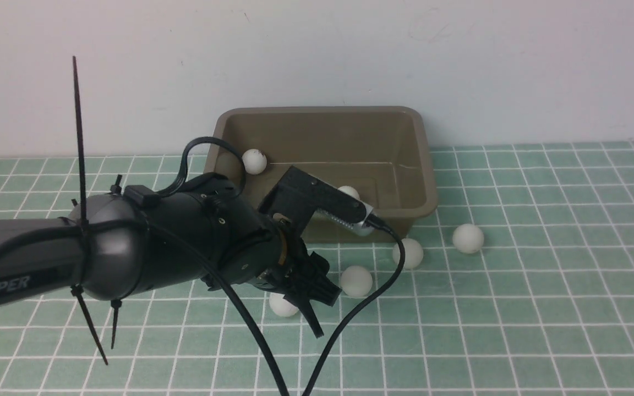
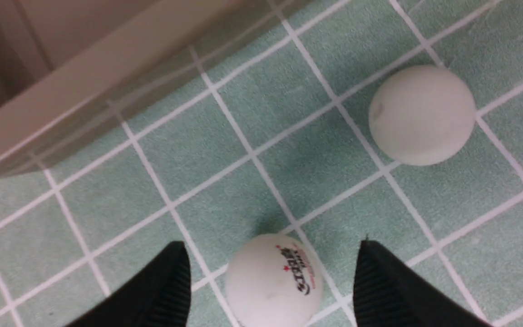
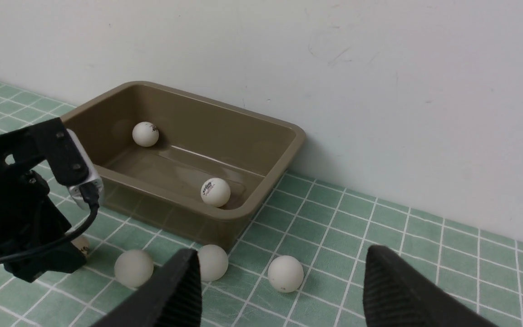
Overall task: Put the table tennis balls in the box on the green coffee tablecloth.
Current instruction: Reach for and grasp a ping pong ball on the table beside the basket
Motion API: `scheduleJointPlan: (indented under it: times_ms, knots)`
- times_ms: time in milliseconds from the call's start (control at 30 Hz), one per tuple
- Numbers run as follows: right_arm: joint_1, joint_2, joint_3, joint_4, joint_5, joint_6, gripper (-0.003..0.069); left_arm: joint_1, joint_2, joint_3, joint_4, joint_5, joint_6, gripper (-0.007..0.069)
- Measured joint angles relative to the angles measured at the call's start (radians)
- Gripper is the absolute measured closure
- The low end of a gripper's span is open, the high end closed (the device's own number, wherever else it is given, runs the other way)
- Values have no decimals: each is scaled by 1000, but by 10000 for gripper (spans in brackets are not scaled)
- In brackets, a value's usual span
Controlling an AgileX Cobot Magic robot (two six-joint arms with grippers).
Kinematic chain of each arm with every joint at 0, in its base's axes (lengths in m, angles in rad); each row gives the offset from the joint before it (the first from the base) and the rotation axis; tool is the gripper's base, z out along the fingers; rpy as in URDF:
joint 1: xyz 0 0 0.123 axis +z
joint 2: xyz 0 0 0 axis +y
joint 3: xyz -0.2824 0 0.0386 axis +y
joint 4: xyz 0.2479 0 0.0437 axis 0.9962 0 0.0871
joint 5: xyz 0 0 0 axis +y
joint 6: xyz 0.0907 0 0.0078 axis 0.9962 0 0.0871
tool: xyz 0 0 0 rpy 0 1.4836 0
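The olive-brown box [image 1: 427,165] stands against the wall on the green checked tablecloth [image 1: 515,330]. Two white balls lie in it [image 1: 254,161] [image 1: 348,192]. Three balls lie on the cloth in front of the box [image 1: 467,238] [image 1: 408,253] [image 1: 356,281]. My left gripper [image 1: 298,313] is open, low over a fourth ball [image 1: 280,306]. In the left wrist view this printed ball [image 2: 274,284] sits between the fingers [image 2: 170,286] without touching them. My right gripper [image 3: 282,253] is open and empty above the cloth, right of the balls.
The white wall [image 1: 317,55] rises right behind the box. The left arm's black cable [image 1: 350,313] loops over the cloth in front of the balls. A plain ball [image 2: 421,114] and the box wall [image 2: 61,104] lie close to the left gripper.
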Motion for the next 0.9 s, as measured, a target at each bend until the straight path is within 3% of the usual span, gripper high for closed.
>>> scheduleJointPlan:
  times_ms: [300,900]
  knots:
    - [0,0,0,0,0,-1,219,-1,-4,0,26,67,-7,174]
    - [0,0,0,0,1,-1,219,-1,114,0,136,-58,-17,176]
